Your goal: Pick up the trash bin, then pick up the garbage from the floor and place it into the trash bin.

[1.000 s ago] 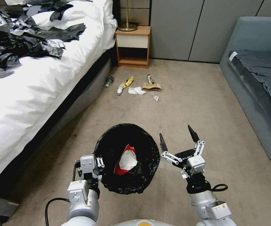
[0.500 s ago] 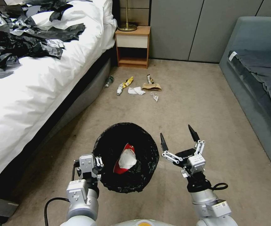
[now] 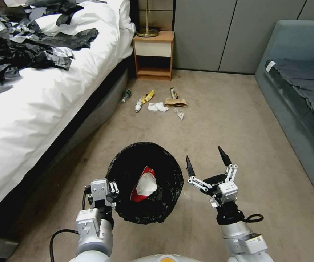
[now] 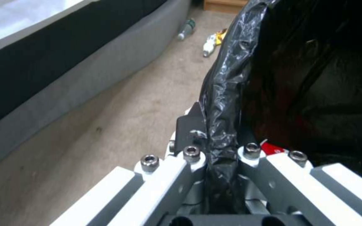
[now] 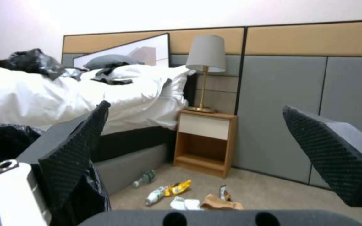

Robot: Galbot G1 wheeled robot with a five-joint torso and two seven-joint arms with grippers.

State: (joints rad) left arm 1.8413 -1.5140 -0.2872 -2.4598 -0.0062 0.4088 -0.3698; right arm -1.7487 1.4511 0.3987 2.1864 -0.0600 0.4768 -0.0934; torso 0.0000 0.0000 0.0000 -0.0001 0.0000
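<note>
Left gripper point(image 3: 110, 193): my fingers are clamped on the bin's rim, with the liner pinched between them, low in front of me on my left side.
Bin point(image 3: 145, 182): held off the floor point(image 3: 215, 120) by that one grip, mouth up, just beside my right gripper.
In the bin: one red-and-white wrapper point(image 3: 144, 185) lies on the liner point(image 4: 223, 94).
Right gripper point(image 3: 205, 163): my fingers are spread wide with nothing between them, hovering just to the right of the bin and pointing toward the litter.
Garbage left: bottle point(image 3: 125, 96) by the bed base point(image 3: 91, 112); yellow wrapper point(image 3: 147, 97); white paper point(image 3: 157, 106); brown card point(image 3: 176, 102); a small pale scrap point(image 3: 179, 114).
Where it lies: grouped on the floor ahead, before the nightstand point(image 3: 154, 54), well apart from both grippers.
Progress: I judge the bin pickup done and one piece binned; most of the collecting remains.
</note>
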